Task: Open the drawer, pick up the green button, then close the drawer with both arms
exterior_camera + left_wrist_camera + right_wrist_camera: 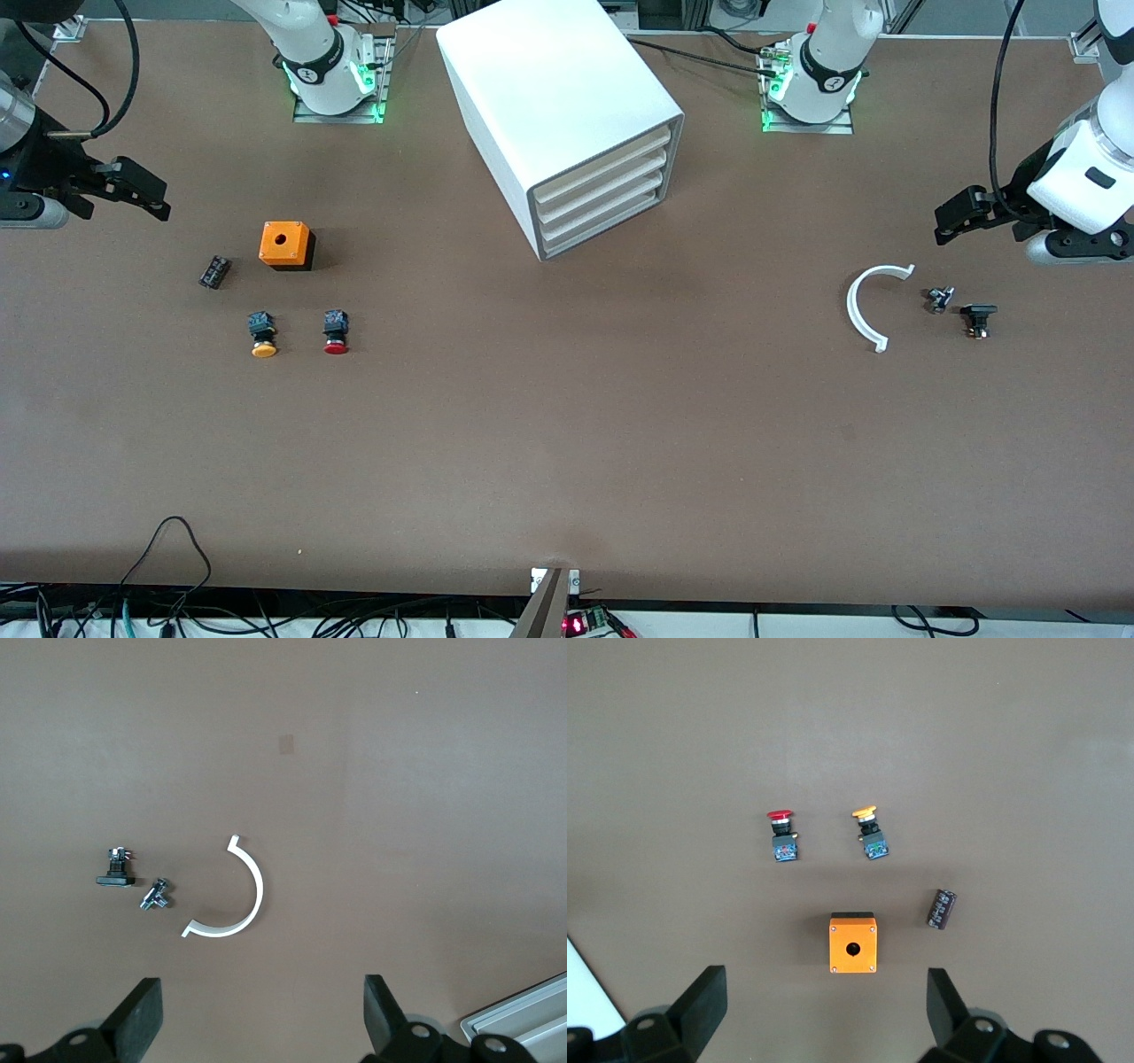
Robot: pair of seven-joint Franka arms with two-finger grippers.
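- Progress so far: basically nothing is done yet, judging by how things sit.
- Drawer (604, 229), the lowest one in the white cabinet (540, 89), is seen shut flush with the three above it, so it's not been pulled out at all.
- Green-capped button can't be spotted anywhere; it's presumably tucked inside that closed drawer, but that's only a guess.
- Only the red button (336, 332) and the yellow button (263, 335) are seen out on the table, toward the right arm's end, near an orange box (285, 244) and a small black capacitor (214, 271).
- Right gripper (146, 190) is held up over the table edge at that end, fingers spread wide, nothing gripped.
- Left gripper (961, 213) is parked over its own end of the table, also wide open and empty, above a white curved bracket (864, 306) and two small dark parts (939, 299).
- Everything is left to do: drawer opened, button taken out, drawer pushed shut.
- Neither arm is anywhere near the cabinet front.
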